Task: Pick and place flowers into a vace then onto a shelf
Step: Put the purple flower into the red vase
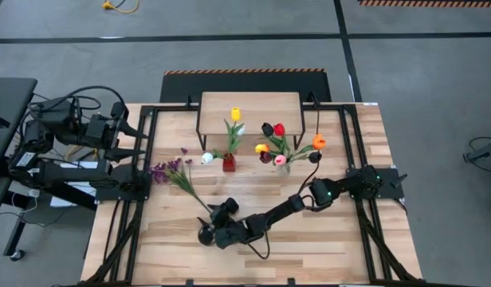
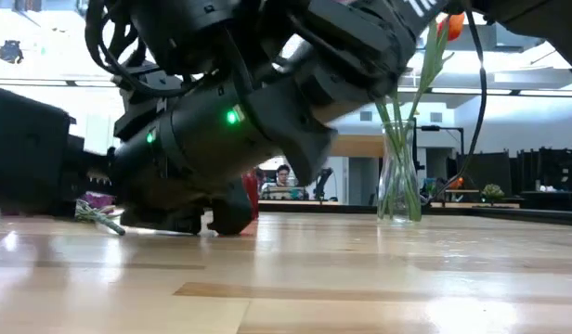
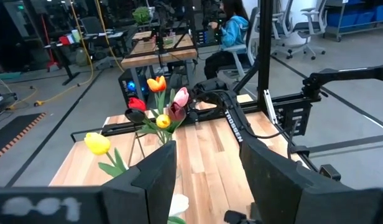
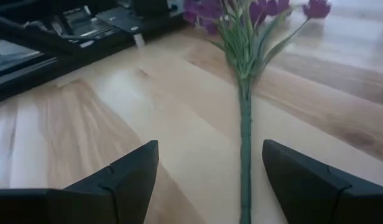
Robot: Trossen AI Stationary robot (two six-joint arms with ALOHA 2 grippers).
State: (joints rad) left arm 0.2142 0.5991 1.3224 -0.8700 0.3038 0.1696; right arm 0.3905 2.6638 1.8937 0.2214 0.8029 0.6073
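A bunch of small purple flowers (image 1: 170, 170) lies flat on the plank table, its long green stem (image 4: 244, 155) running toward the near edge. My right gripper (image 1: 216, 210) is low over the table at the stem's near end. It is open, one finger on either side of the stem, touching nothing (image 4: 210, 177). My left gripper (image 3: 207, 180) is open and raised at the table's far left (image 1: 122, 129). A glass vase (image 2: 397, 176) holding several tulips (image 1: 279, 147) stands before the shelf (image 1: 249, 104).
A small red vase (image 1: 229, 163) with a yellow tulip (image 1: 236, 115) and a white one (image 1: 206, 159) stands left of the glass vase. Black frame rails (image 1: 142, 151) run along both table sides. A person (image 3: 232, 28) sits in the room beyond.
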